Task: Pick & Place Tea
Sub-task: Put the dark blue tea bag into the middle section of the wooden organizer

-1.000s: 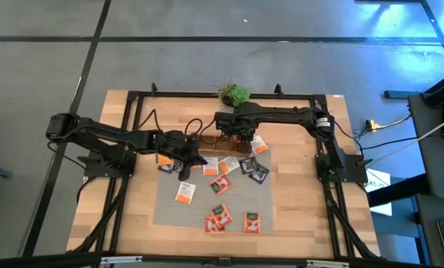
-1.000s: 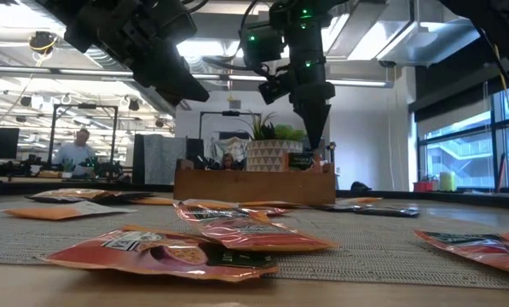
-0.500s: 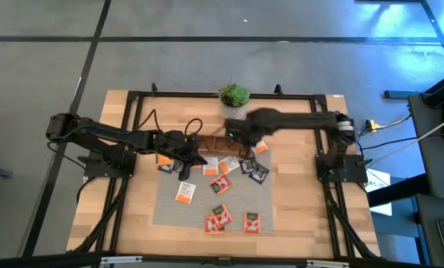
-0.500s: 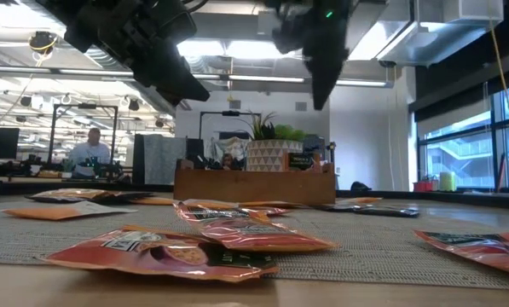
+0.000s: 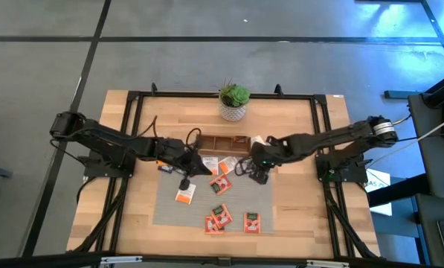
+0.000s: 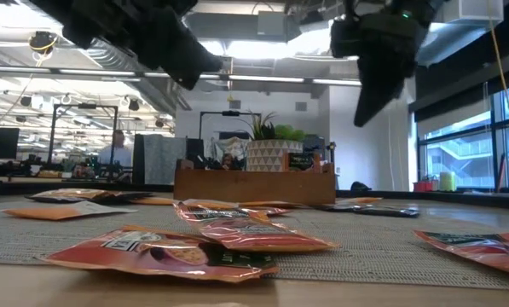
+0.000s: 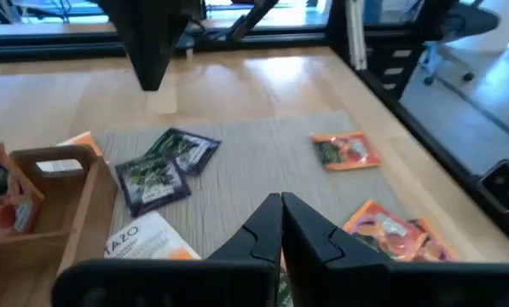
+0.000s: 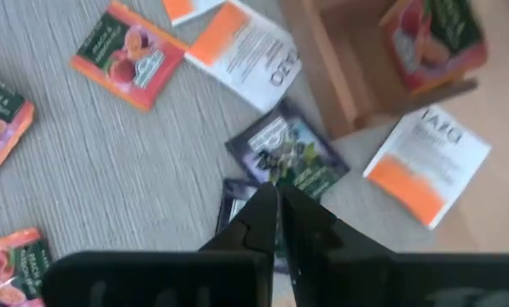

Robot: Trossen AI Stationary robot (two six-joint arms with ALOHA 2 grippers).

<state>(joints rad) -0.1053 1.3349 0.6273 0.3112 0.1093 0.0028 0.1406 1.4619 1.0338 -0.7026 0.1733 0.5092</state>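
Several small tea packets lie flat on the grey ribbed mat [image 5: 169, 212]: orange-red ones [image 5: 220, 217], a white-and-orange one [image 5: 184, 193] and dark ones [image 8: 290, 155]. More tea stands in the wooden tray [image 5: 223, 143], such as an orange-red packet [image 8: 433, 34]. My left gripper [image 7: 280, 213] hovers shut above the mat's far left part, just in front of the tray, with nothing between its fingers. My right gripper [image 8: 277, 200] hangs shut above the dark packets [image 5: 244, 167], clear of them and pointing steeply down.
A potted plant [image 5: 234, 100] stands behind the tray at the table's far edge. A black metal frame [image 5: 132, 100] runs around the tabletop. Bare wood [image 5: 303, 201] shows to the right of the mat. A person [image 6: 118, 149] sits in the room beyond the table.
My right gripper has risen from the tray and swung toward the table's near and right edges, turning about as it went; it now hangs over the dark packets. My left gripper has shifted a little toward the table's right. The packets have stayed where they were.
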